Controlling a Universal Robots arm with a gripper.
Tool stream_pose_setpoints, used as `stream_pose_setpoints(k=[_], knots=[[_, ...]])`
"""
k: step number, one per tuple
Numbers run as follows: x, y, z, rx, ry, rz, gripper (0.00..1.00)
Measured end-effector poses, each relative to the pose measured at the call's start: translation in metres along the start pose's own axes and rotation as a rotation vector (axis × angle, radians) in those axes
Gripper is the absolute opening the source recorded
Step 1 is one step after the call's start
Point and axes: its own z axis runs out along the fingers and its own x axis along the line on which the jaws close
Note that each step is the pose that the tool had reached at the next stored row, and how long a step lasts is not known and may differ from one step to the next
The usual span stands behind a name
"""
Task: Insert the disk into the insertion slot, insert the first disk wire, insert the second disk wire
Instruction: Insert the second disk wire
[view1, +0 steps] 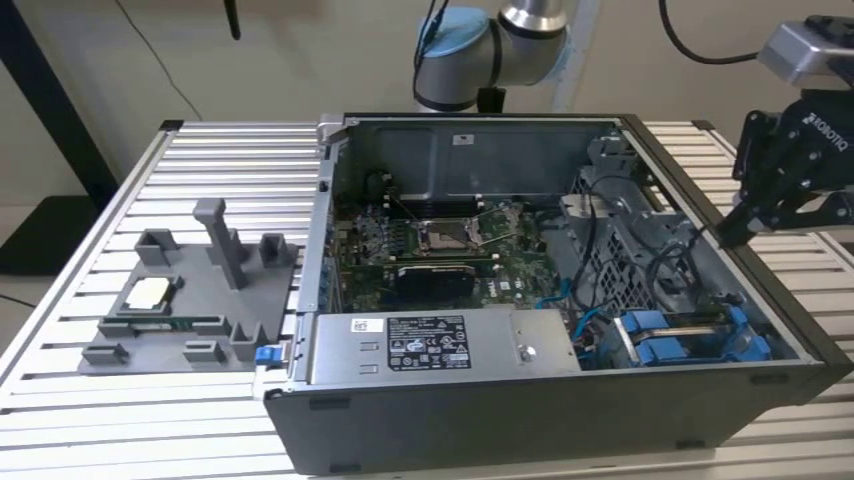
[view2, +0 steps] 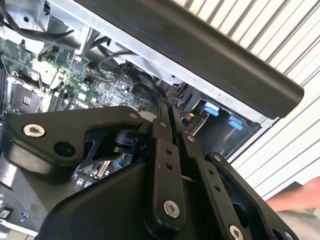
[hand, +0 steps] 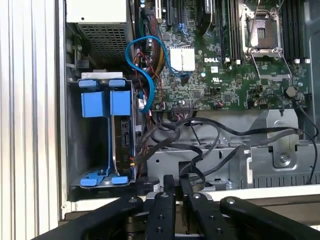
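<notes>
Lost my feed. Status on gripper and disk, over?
Gripper shut on a black cable, at the case's rim above the black cables. Disk in its blue carrier seated in the slot. Blue wire loops loose beside it.

Beige wall (view1: 307, 50), slatted metal table (view1: 80, 300)

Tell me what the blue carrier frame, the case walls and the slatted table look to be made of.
Blue carrier frame: likely moulded plastic, uniformly bright blue with a matte sheen. Case walls: apparently sheet metal, grey with a dull finish and thin folded edges. Slatted table: probably aluminium profile, pale silver ribs with soft highlights.
</notes>
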Motion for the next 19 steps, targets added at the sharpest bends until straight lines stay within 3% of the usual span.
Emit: stream_pose_setpoints(k=[14,19], knots=[[0.0228,0.0466,0.0008,0.0004,0.0012,0.0,0.16],[0.0311,0.0521,0.0055,0.0017,0.0001,-0.002,0.16]])
